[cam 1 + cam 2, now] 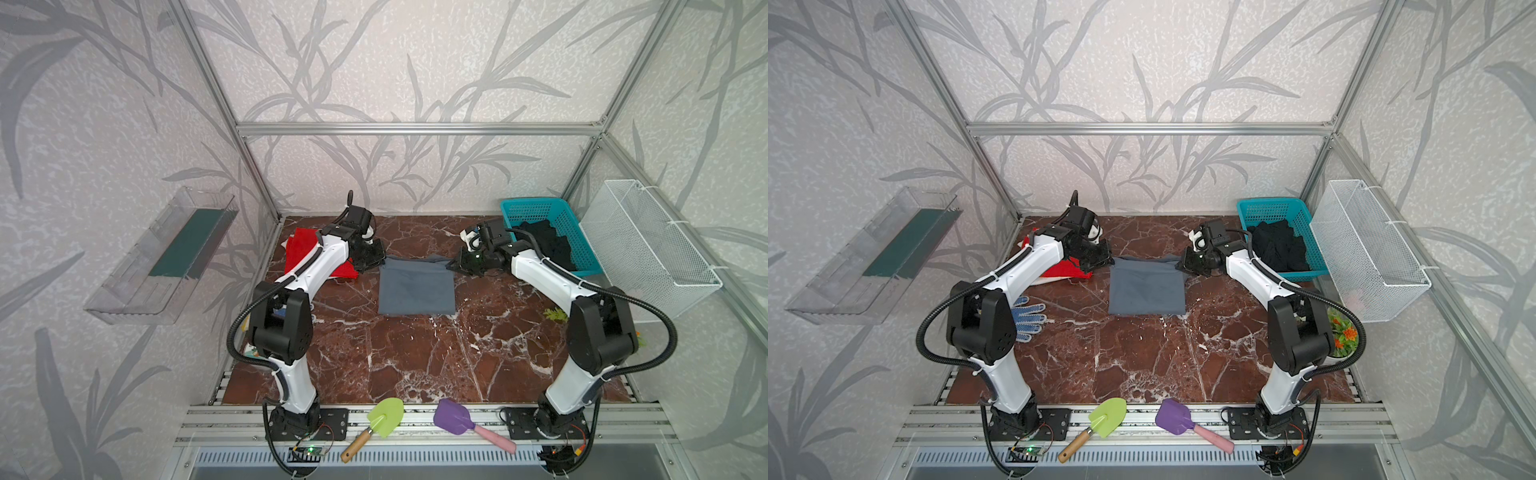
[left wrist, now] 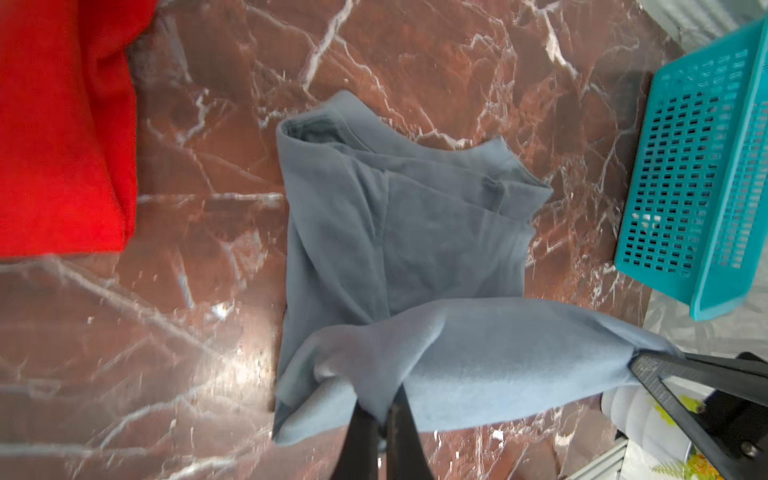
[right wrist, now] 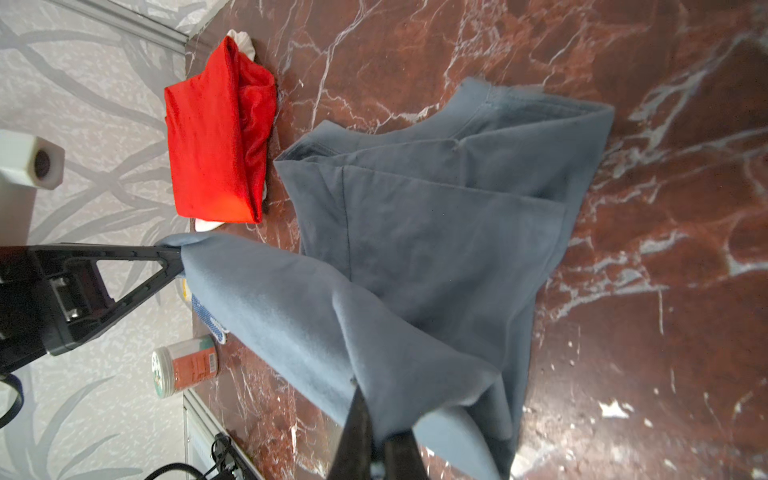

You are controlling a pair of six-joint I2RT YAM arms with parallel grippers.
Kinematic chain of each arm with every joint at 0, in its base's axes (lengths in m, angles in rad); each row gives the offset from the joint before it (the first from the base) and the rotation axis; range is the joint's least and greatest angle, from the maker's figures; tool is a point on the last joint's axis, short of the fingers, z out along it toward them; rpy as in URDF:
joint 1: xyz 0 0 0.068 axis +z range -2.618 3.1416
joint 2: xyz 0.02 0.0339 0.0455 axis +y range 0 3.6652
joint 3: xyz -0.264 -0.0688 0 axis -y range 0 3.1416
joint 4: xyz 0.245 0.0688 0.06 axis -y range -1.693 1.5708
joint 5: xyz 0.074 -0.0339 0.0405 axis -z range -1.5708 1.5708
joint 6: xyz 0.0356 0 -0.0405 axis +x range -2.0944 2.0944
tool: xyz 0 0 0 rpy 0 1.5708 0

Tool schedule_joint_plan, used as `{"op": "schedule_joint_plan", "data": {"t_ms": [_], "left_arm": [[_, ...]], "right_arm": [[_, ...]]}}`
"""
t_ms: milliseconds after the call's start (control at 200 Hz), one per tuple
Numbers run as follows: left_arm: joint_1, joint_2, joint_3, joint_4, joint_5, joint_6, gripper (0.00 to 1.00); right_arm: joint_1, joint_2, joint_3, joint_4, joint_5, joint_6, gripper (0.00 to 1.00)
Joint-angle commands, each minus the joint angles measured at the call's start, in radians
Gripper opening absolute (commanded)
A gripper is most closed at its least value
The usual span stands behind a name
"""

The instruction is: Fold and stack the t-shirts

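**Both top views.** A slate grey-blue t-shirt [image 1: 415, 291] of soft matte knit lies as a near-square folded panel at the middle of the bench [image 1: 415, 365]. The bench surface is a glossy red-brown slab veined in white. The left gripper [image 1: 383, 259] and the right gripper [image 1: 452, 264] sit at the panel's two far corners. Each has its slim black jaws clamped together on a pinch of the cloth.

**Wrist views.** The edge held between the two grips is raised off the bench and hangs as a smooth, slightly sagging band. Beneath it the rest of the shirt lies flat in overlapping layers, with stitched hems showing.

**Other items.**
- A bright red t-shirt [image 1: 301, 249], folded to a thick oblong with one rumpled side, rests on the bench beside the left gripper, near the grey-blue one.
- A black t-shirt [image 1: 544, 245] sits crumpled in a teal perforated plastic basket [image 1: 532, 202] at the far right corner.
- A white knit glove with blue dots [image 1: 1030, 316] lies flat near the left arm's elbow.
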Motion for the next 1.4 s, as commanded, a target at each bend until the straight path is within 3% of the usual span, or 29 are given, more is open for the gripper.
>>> {"op": "schedule_joint_plan", "data": {"t_ms": [0,270,320,360,490,660,830,1200,1264,1394], "left_arm": [[0.021,0.082,0.076,-0.008,0.045,0.035,0.0],[0.048,0.29,0.31,-0.011,0.075,0.104,0.01],[0.053,0.316,0.336,0.002,0.068,0.117,0.1],[0.054,0.325,0.337,0.03,0.06,0.135,0.19],[0.056,0.285,0.237,0.168,0.038,0.2,0.42],[0.059,0.263,0.129,0.267,0.034,0.24,0.56],[0.059,0.305,0.139,0.301,0.004,0.237,0.56],[0.059,0.419,0.26,0.271,0.059,0.231,0.54],[0.059,0.439,0.282,0.26,0.077,0.234,0.49],[0.058,0.44,0.273,0.258,0.089,0.222,0.28]], "right_arm": [[-0.022,0.09,0.069,0.025,-0.045,-0.023,0.0],[-0.066,0.296,0.248,0.021,-0.058,-0.041,0.0],[-0.071,0.315,0.261,0.032,-0.058,-0.048,0.07],[-0.072,0.32,0.265,0.042,-0.055,-0.06,0.2],[-0.072,0.279,0.203,0.104,0.003,-0.083,0.47],[-0.072,0.28,0.189,0.112,0.005,-0.112,0.51],[-0.066,0.341,0.245,0.101,-0.007,-0.115,0.49],[-0.063,0.467,0.368,0.053,-0.006,-0.142,0.48],[-0.063,0.478,0.379,0.047,-0.005,-0.146,0.47],[-0.059,0.486,0.381,0.04,-0.012,-0.151,0.26]]}}
